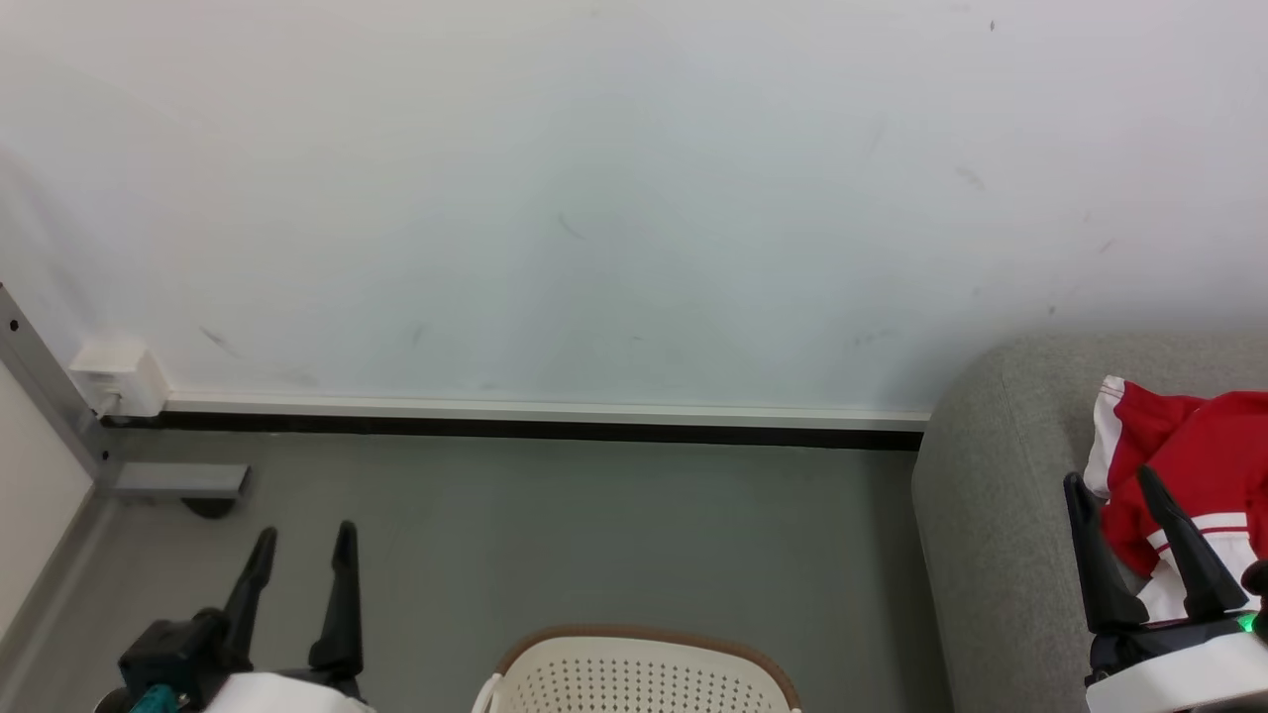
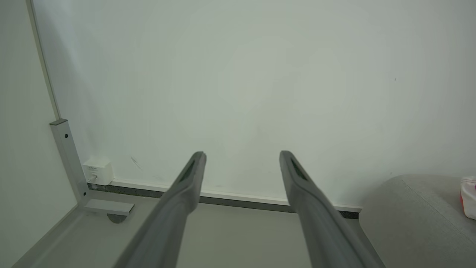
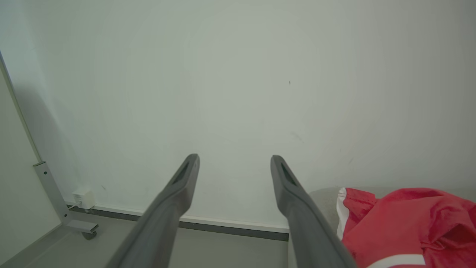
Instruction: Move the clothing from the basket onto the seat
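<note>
Beneath white wall [image 1: 594, 198], grey floor [image 1: 594, 535], seat [image 1: 991, 515]

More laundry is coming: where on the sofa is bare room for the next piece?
The seat is bare along its rounded left end, between its outer edge and the clothing. Further right it is crowded: that heap lies there, the right gripper before it. The floor between basket and skirting is bare too.

soft even indoor light, bright, no glare. plain white wall [image 1: 594, 198] dims toward corners in wrist views, soft shadow beside grey metal post [image 3: 48, 186]. wide-angle bending at edges; left tool [image 2: 242, 154] fingers [image 2: 180, 203] slightly blurred.
</note>
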You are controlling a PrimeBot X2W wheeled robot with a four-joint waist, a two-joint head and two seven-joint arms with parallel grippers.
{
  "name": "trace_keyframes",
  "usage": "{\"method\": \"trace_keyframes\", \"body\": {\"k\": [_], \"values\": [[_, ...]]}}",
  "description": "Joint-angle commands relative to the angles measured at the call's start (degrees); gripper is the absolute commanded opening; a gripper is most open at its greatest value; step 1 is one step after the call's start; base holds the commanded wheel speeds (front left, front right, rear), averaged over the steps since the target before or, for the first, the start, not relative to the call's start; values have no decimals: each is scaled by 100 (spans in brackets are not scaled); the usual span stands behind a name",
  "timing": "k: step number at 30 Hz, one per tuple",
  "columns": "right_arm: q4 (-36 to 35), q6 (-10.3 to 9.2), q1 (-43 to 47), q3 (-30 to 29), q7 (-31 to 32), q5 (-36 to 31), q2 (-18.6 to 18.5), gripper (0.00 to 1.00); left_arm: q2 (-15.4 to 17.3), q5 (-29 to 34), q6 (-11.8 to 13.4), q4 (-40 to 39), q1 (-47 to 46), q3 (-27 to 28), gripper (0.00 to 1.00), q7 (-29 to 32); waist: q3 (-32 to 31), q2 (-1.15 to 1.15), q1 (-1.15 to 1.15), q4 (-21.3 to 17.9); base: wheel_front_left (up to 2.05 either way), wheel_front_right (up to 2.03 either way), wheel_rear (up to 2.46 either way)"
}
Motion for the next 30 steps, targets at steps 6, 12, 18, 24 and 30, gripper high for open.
{"method": "trace_keyframes", "body": {"k": [6, 12, 18, 24, 30], "values": [[-268, 3, 680, -574, -36, -660, 633, 100, -319, 138, -166, -7, 405, 446, 100, 1, -91, 0, 0, 85, 0, 0, 0], [-406, 3, 1055, -687, -38, -1135, 977, 100, -640, 382, -536, 118, 691, 830, 100, 1, -125, 0, 0, 25, 0, 0, 0], [-378, 3, 1137, -640, -38, -1331, 1057, 100, -881, 673, -835, 214, 794, 1109, 100, 1, -130, 0, 0, -47, 0, 0, 0], [-327, 3, 1126, -580, -39, -1372, 1072, 100, -998, 956, -1032, 273, 704, 1232, 100, 1, -103, 0, 0, -97, 0, 0, 0], [-293, 3, 1057, -524, -39, -1376, 1099, 100, -1059, 1108, -1161, 292, 616, 1273, 100, 1, -41, 0, 0, -167, 0, 0, 0]]}}
